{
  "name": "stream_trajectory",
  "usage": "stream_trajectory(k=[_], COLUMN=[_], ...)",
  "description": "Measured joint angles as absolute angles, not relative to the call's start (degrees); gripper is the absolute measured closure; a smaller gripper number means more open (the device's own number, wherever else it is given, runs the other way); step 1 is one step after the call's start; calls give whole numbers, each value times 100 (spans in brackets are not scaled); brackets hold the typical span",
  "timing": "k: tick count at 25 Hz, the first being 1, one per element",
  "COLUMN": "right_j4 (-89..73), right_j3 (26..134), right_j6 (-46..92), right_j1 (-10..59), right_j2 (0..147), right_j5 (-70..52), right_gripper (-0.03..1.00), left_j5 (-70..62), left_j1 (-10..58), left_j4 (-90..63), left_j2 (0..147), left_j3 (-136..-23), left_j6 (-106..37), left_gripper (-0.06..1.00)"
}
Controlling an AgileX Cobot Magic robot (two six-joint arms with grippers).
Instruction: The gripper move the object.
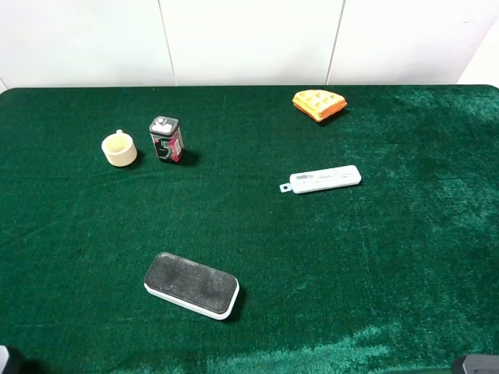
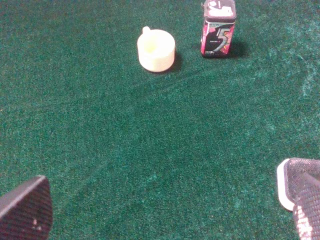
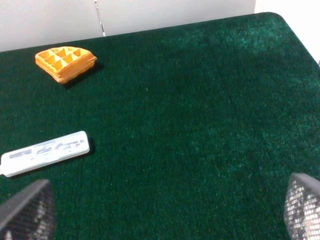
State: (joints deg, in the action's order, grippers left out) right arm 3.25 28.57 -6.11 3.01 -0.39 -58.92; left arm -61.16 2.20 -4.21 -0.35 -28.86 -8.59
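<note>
Your left hand (image 2: 165, 215) is spread wide with nothing between its fingers, and your right hand (image 3: 165, 212) is equally wide and empty. The object (image 1: 191, 285) lies flat on the green worktop (image 1: 390, 273), near and left of the middle. Far left stands a cream cup (image 1: 119, 149), a gum tin (image 1: 167, 139) just to its right; a white test strip (image 1: 325, 179) lies right of centre, a waffle (image 1: 319, 104) beyond it

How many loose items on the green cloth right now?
5: cream cup back left, gum tin just right of it, waffle back right, white test strip mid-right, grey-topped block front left. Nothing seems hidden.
</note>
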Motion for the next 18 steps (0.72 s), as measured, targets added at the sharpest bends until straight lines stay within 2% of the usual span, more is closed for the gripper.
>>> stream_trajectory(k=[18], right_j4=[325], right_j3=[2857], right_j6=[-611], right_j1=[301], right_j2=[-39], right_j5=[-5892], right_gripper=[27], left_j5=[-6116], left_j1=[220], left_j4=[-421], left_j2=[-35], left_j3=[-2886], left_j6=[-859], left_gripper=[-3])
